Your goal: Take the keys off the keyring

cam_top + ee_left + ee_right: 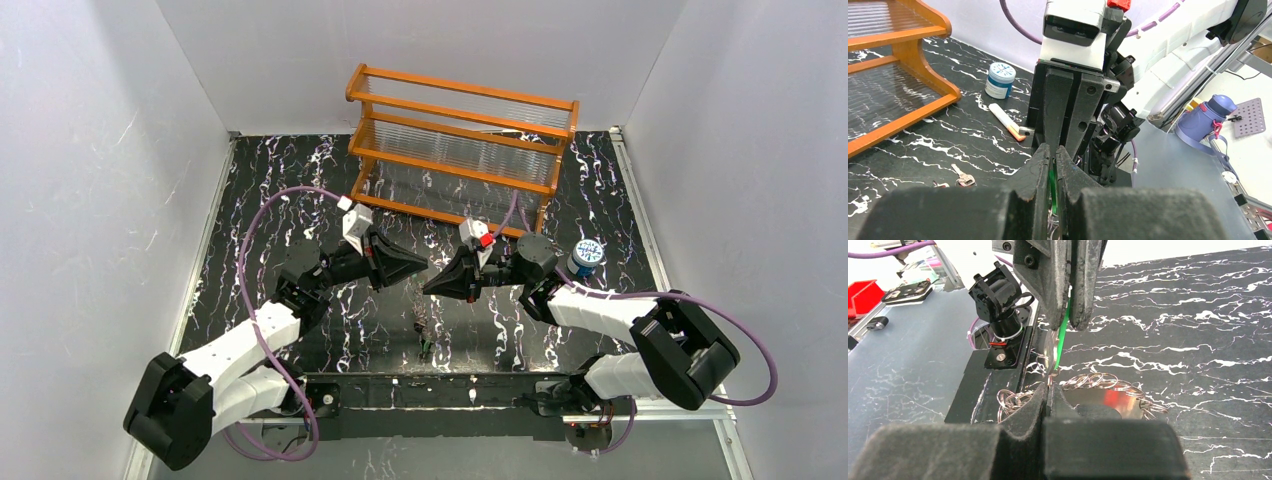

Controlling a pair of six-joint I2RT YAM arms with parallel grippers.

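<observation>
My left gripper (pixel 421 268) and right gripper (pixel 431 286) meet tip to tip above the middle of the table. The left gripper (pixel 1053 150) is shut on a green key (pixel 1053 181). In the right wrist view this green key (pixel 1063 332) hangs from the left fingers (pixel 1083 285) down to my right gripper (pixel 1048 389). The right gripper is shut on a wire loop of the keyring (pixel 1098 382), a bunch of silvery loops round a shiny plate. The bunch (pixel 422 335) shows dark under the grippers. A loose silvery key (pixel 963 176) and a red key head (pixel 940 185) lie on the table.
A wooden rack (pixel 460 140) stands at the back. A jar with a blue-white lid (pixel 586 256) sits at the right, and shows in the left wrist view (pixel 1000 80) near a white tube with an orange cap (pixel 1007 121). The arms' black base bar (pixel 440 390) runs along the near edge.
</observation>
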